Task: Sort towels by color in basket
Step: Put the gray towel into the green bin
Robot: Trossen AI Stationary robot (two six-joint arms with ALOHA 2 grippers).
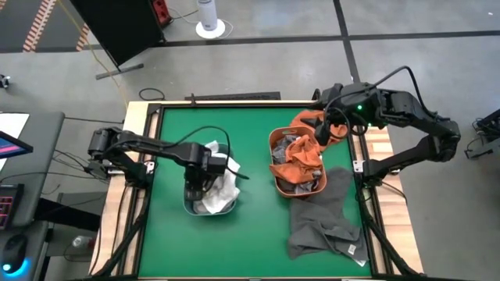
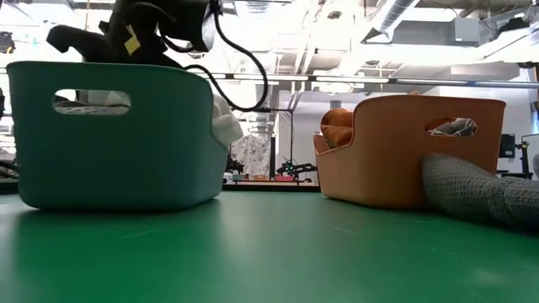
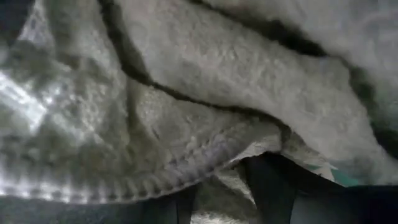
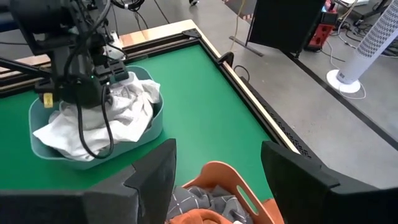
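A teal basket (image 1: 187, 204) on the table's left half holds white towels (image 1: 219, 191). My left gripper (image 1: 199, 176) is down inside it, fingers among the white cloth (image 3: 186, 93). An orange basket (image 1: 273, 140) on the right half holds a rust-orange towel (image 1: 301, 156) and grey patterned cloth (image 1: 297, 183). More rust-orange cloth (image 1: 308, 119) lies outside, beyond its far right corner. A dark grey towel (image 1: 324, 218) lies on the table, one end up against the basket's near right corner. My right gripper (image 4: 217, 168) is open and hovers above the orange basket's far right corner (image 4: 224, 177). My left gripper comes from above, pointing down into the teal basket (image 4: 158, 115). A bunch of white towel (image 3: 214, 196) sits between its two fingers (image 3: 267, 186), and a hemmed fold (image 3: 155, 180) lies just ahead of them. The towel rests in the basket. How many layers, I cannot tell.
The green mat lies bare between the two baskets and toward the near left. A raised wooden frame (image 1: 234, 100) borders the table. The dark grey towel (image 2: 472, 189) covers the mat's near right part. Beyond the far edge stand a white fan (image 1: 209, 19) and a black panel.
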